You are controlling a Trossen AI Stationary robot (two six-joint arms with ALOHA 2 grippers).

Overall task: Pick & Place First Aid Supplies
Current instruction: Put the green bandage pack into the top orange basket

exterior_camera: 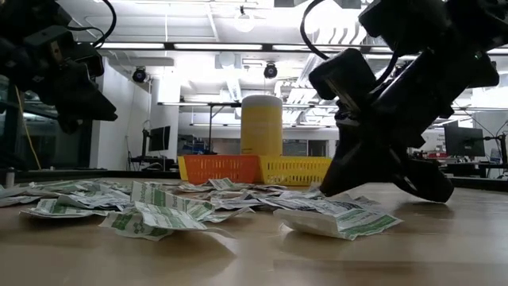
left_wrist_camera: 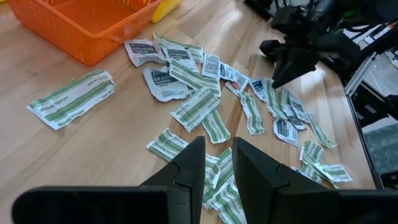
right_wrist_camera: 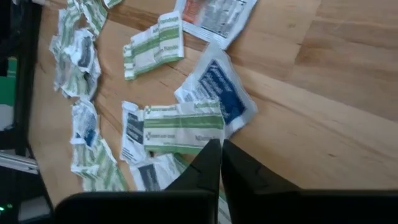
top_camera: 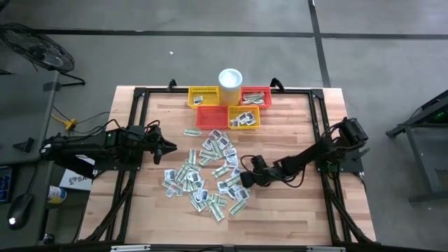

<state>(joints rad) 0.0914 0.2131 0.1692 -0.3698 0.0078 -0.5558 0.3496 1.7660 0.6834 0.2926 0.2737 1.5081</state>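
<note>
Several small flat sachets, white and green with dark print, lie scattered in the middle of the wooden table. My right gripper is down at the right edge of this scatter, slanting down, shut on a green-and-white sachet that lies flat on the wood. My left gripper hovers open above the scatter's left side with nothing between its fingers. My right gripper has the green-and-white sachet by one edge, at a corner, between its two closed fingertips. The fingers come slanting down from the table's right side. The sachet still lies flat on the table, partly over a blue-and-white sachet.
At the far edge stand a yellow basket, a red one, an orange one and a second yellow one, some holding sachets, with a white-lidded yellow tub between the back two. Bare wood lies to the right of the scatter.
</note>
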